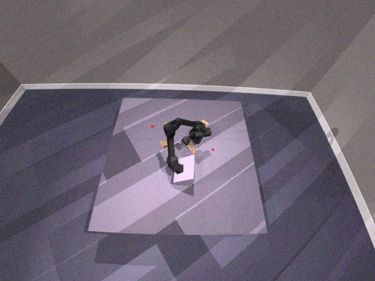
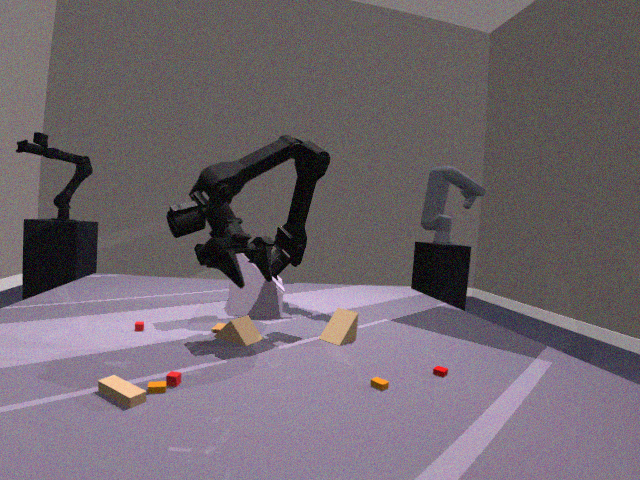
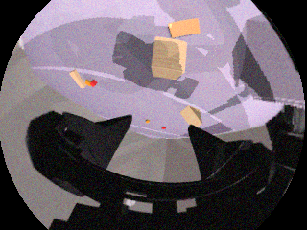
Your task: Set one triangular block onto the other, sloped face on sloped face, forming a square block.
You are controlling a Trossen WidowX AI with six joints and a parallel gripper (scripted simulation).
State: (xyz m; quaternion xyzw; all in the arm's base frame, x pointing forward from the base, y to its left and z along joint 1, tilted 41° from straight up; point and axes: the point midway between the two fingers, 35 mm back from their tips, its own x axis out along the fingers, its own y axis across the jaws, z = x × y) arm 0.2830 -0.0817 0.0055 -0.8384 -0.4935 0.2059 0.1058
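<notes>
One tan triangular block [image 1: 190, 146] [image 2: 239, 331] [image 3: 169, 58] rests on the table with a peak upward, below and a little to one side of the hand. The other triangular block [image 1: 163, 144] [image 2: 339, 327] [image 3: 192, 116] stands apart from it on the table, its sloped face toward the first in the exterior view. My gripper [image 2: 255, 282] [image 3: 161, 123] is open and empty, raised above the table and touching neither block. In the top view the arm hides part of the first block.
A small orange block [image 1: 193, 150] [image 2: 218, 327] [image 3: 184, 28] lies close to the first block. A white slanted box [image 1: 187, 169] [image 2: 245, 291] stands near the arm's base. A long tan block [image 1: 204, 122] [image 2: 122, 391] lies beside small orange and red blocks. Other small blocks are scattered.
</notes>
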